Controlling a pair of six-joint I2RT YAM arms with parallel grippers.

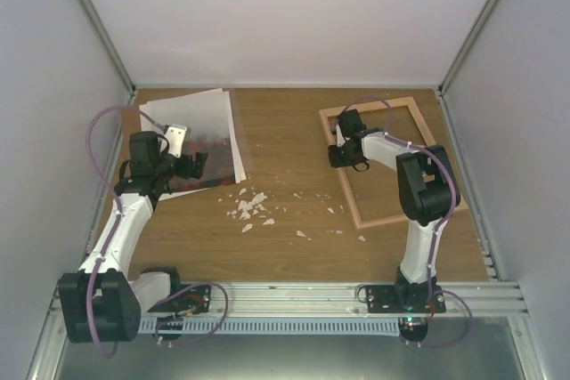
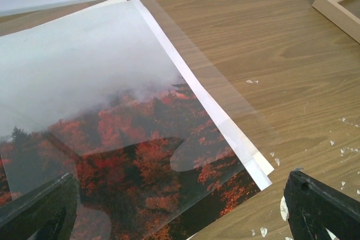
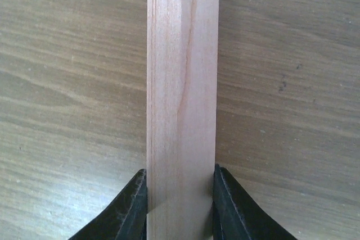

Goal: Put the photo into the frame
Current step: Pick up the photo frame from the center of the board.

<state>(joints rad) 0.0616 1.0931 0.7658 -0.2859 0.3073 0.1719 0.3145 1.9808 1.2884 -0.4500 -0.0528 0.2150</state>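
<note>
- Table [image 1: 285, 131]: wood-grain brown top, walled in by pale panels on three sides.
- Frame [image 1: 346, 193]: lies flat on the right half of the table, its long sides running away from the arms and slightly skewed. Thin, light wooden rails, with table grain showing through the middle.
- Photo [image 1: 200, 117]: lies flat at the far left of the table, well apart from the frame. Shows red-orange trees under grey mist inside a white border.
- Clear sheet [image 2: 202, 77]: rests on top of the photo, shifted a little so one edge overhangs onto bare table.
- Right gripper [image 3: 180, 173]: reaches down onto the frame's left rail. Clamps it, one black finger pressed against each side of the wood.
- Left gripper [image 2: 180, 209]: hovers over the near part of the photo, fingers spread wide and grasping nothing.
- Scraps [image 1: 249, 206]: small white bits, scattered on the table between photo and frame, nearer the photo.
</note>
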